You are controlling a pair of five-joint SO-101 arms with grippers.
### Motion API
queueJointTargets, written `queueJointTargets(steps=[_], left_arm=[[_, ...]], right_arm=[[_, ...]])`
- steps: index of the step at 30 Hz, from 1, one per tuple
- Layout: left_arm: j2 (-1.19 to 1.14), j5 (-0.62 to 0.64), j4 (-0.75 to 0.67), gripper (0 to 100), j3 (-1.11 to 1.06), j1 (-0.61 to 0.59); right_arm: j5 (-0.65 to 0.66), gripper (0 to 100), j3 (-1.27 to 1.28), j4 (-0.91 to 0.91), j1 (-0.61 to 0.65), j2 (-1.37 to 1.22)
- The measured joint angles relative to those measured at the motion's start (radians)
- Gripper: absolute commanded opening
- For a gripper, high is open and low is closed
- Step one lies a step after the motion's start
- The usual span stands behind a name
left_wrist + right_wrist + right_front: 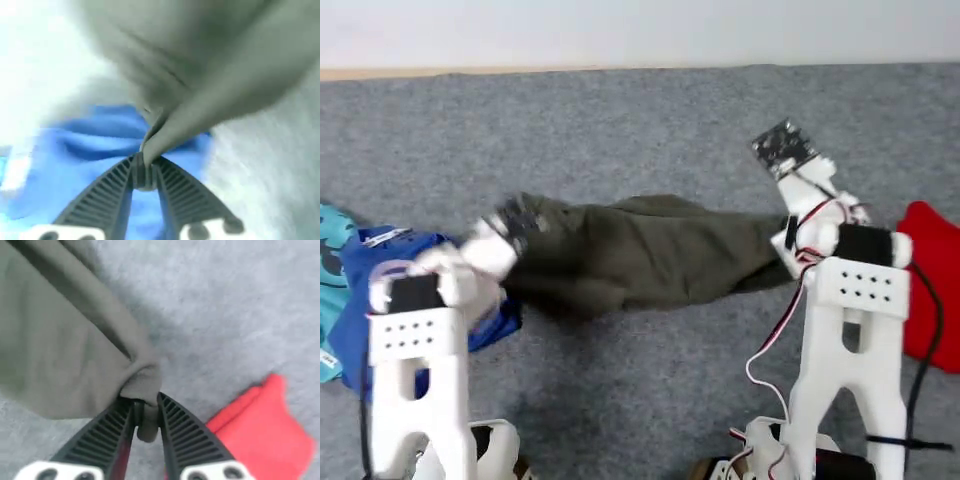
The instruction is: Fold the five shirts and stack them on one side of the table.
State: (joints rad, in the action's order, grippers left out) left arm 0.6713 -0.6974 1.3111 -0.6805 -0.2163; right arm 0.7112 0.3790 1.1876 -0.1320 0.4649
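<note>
Where the olive shirt point(640, 250) stretches across the middle of the grey bench point(650, 120), it is pinched at both ends. The left fingers point(145, 167) are closed tight on a bunched fold at one end, with the blue shirt point(75, 145) below them. The right fingers point(145, 412) are clamped on a gathered edge at the other end, the cloth squeezed between their ribbed inner faces. In the high view the left fingers point(515, 225) sit at the shirt's left end and the right fingers point(785, 240) at its right end, with the cloth rumpled between them. Beyond the olive shirt a broad band of bare bench runs to the far edge, where a pale wall point(640, 30) begins. On the near side, open grey surface lies between the bases of the two arms. The blue shirt point(380, 270) lies crumpled under the left arm by the bench's left side, just beside the olive shirt's left end. It overlaps a teal shirt point(332, 250) that the picture's edge cuts off. A red shirt point(930, 290) lies by the right side, just beyond the right arm and apart from the olive shirt. A small white label point(385, 237) shows on the blue shirt, its print too small to read.
</note>
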Motion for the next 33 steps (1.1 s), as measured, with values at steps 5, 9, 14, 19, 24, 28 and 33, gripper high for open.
queueJointTargets(steps=[5, 9, 14, 19, 24, 28, 33], left_arm=[[0.000, 0.201, 0.003, 1, 0.370, 0.029], [0.000, 0.233, -0.046, 1, 0.555, 0.081], [0.000, 0.242, -0.233, 1, 0.689, 0.089], [0.000, 0.242, -0.339, 1, 0.847, 0.091], [0.002, 0.242, -0.396, 1, 0.991, 0.091], [0.005, 0.242, -0.405, 1, 1.042, 0.104], [0.008, 0.242, -0.405, 1, 1.085, 0.109]], right_arm=[[0.000, 0.9, -0.210, 0.060, 0.000, 0.000], [-0.038, 0.9, -0.370, 0.064, 0.000, 0.000], [-0.086, 0.9, -0.554, 0.068, 0.000, 0.000], [-0.095, 0.9, -0.684, 0.071, 0.000, 0.014], [-0.097, 0.9, -0.718, 0.084, -0.040, 0.023], [-0.098, 0.9, -0.647, 0.103, -0.061, 0.023], [-0.100, 0.9, -0.634, 0.198, -0.060, 0.074]])
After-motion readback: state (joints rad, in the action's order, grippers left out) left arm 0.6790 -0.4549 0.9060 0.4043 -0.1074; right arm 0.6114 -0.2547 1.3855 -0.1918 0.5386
